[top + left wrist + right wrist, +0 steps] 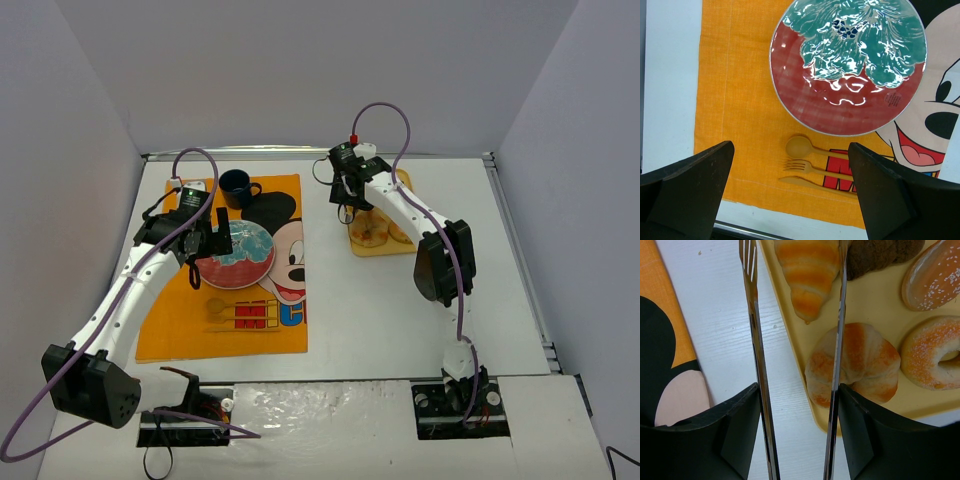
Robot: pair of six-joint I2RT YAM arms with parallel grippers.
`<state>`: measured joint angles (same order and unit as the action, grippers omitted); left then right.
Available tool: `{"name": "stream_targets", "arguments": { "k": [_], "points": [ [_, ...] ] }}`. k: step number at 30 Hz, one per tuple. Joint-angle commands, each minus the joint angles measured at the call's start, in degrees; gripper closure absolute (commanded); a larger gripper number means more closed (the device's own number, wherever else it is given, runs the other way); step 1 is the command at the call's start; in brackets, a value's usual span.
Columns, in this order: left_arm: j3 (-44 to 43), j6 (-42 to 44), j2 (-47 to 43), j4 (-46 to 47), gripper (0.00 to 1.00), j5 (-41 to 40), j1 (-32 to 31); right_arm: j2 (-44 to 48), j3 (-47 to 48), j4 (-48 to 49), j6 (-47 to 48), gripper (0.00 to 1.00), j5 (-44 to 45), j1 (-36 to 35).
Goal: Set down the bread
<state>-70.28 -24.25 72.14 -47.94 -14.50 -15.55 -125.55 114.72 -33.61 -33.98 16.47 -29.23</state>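
Note:
Two golden-brown croissants lie on the yellow tray (875, 310). A curved one (807, 275) sits at the tray's near-left corner, a ridged one (860, 362) beside it. My right gripper (799, 390) is shut on metal tongs (752, 315). The tongs stand open above the tray's left edge, with the ridged croissant between their arms; the right arm crosses the curved croissant. My left gripper (791, 150) is open and empty, over the placemat just below the red-and-teal plate (840, 110). In the top view the right gripper (350, 200) is over the tray (362, 250) and the left gripper (205, 245) is at the plate's (240, 258) left edge.
A ring doughnut, a sesame-topped bun and a dark chocolate pastry (880, 255) share the tray. An orange Mickey placemat (180, 320) holds a blue cup (237, 187) and a yellow spoon, fork and knife (810, 165). White walls enclose the table.

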Motion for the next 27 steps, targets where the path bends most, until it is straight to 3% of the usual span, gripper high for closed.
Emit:
{"name": "stream_targets", "arguments": {
  "k": [1,18,27],
  "points": [
    [-2.0,0.0,-1.4,1.2,0.03,-0.5,0.5,5.1,0.9,0.4,1.0,0.44,3.0,0.2],
    [-1.7,-0.3,-1.1,1.4,0.03,0.1,0.5,7.9,-1.3,0.2,1.3,0.44,4.9,0.1],
    [-2.1,0.1,-1.2,1.1,0.03,-0.5,0.5,4.5,0.2,0.1,2.1,0.44,4.1,0.9]
  ]
}}
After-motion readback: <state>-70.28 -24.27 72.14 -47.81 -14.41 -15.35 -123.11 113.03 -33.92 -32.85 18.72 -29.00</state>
